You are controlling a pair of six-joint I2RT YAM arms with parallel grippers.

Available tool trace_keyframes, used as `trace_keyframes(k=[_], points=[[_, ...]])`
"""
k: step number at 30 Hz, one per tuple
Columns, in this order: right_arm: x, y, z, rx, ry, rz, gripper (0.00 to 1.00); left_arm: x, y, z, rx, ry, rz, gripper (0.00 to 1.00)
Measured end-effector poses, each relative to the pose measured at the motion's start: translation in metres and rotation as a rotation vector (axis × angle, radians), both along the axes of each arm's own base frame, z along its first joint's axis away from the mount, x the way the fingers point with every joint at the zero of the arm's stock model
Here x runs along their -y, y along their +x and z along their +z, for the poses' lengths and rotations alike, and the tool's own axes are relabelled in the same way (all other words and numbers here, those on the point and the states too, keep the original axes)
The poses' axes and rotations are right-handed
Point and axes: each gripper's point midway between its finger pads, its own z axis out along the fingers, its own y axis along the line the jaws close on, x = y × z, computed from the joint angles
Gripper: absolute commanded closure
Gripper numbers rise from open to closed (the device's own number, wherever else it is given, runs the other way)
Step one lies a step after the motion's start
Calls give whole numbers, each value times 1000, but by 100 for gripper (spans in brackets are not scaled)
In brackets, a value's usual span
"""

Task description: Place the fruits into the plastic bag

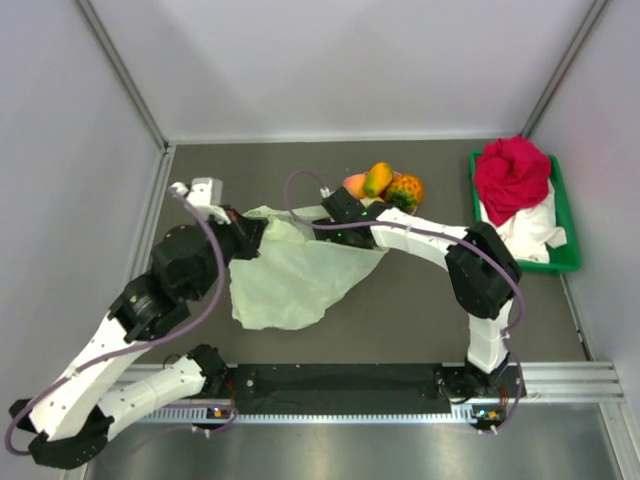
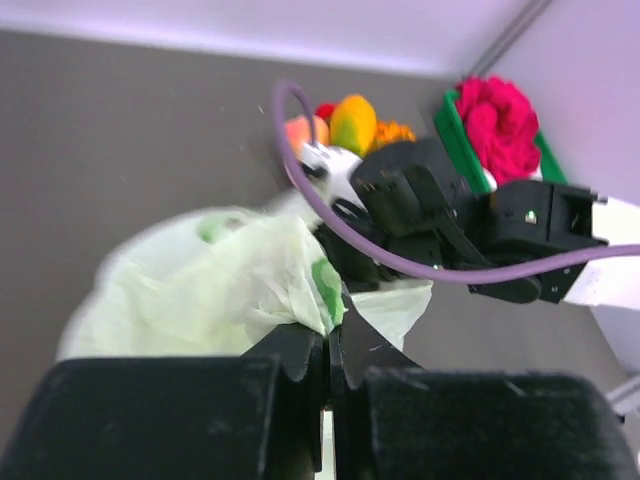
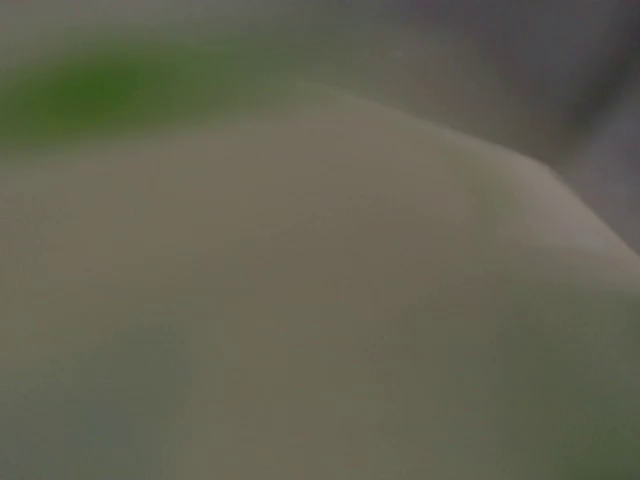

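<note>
Left jaws are clamped tight on a fold of the plastic bag, with thin film caught between the tips. From there the bag hangs slack to their right. The right jaws sit at the bag's far top edge, but their own camera gives only blurred pale film, so I cannot tell if they grip or gape. Just beyond the right jaws the fruits huddle, outside the bag.

My read: the mouth needs opening. The left jaws should hold firm while the right jaws take one rim layer and draw away gently, because this film looks easy to tear. The bag is below both jaws. The green tray with its red cloth sits well right of the right jaws. The side wall crowds the left arm.
</note>
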Motion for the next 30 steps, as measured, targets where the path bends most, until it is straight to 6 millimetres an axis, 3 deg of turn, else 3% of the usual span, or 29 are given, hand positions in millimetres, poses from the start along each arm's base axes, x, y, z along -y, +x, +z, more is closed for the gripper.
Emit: trace_keyframes(k=[6,13,17,23,26,30], points=[[65,12,-5,41,-131,-124,14,-41,-19,45,92,-36,80,100],[88,26,32,117,-95,-198,14,-42,-21,38,74,15,67,100],[86,19,48,110,-28,-179,15,-16,-13,30,44,33,-8,100],[59,-4,85,82,174,-66,15,38,17,-18,-61,135,-117,100],[50,-18,100,70,261,-15,15,48,23,-42,-108,179,-141,100],[45,-31,117,80,339,32,15,53,27,-41,-105,164,-161,100]])
